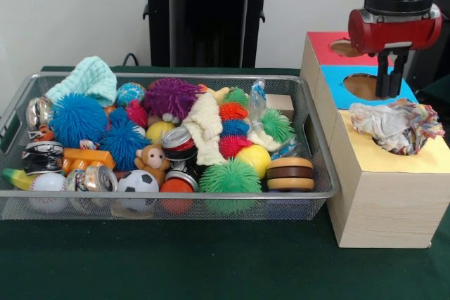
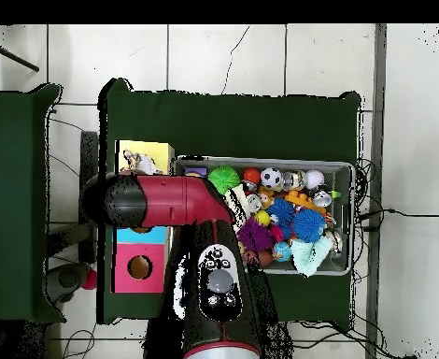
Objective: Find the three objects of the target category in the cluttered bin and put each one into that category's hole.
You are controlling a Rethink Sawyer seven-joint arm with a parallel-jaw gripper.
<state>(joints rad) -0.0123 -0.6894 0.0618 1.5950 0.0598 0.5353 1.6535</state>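
The red-and-black gripper (image 1: 391,86) hung empty with its fingers close together; in front of it the white, multicolour-stranded knotted rope toy (image 1: 396,124) sat lodged in the yellow-surround round hole (image 1: 415,154) of the pale wood-grain box (image 1: 383,201). A centred downward push on the toy seemed advisable, as its frayed edges overlapped the rim. The silver wire-mesh bin (image 1: 320,173) lay well off to the side.
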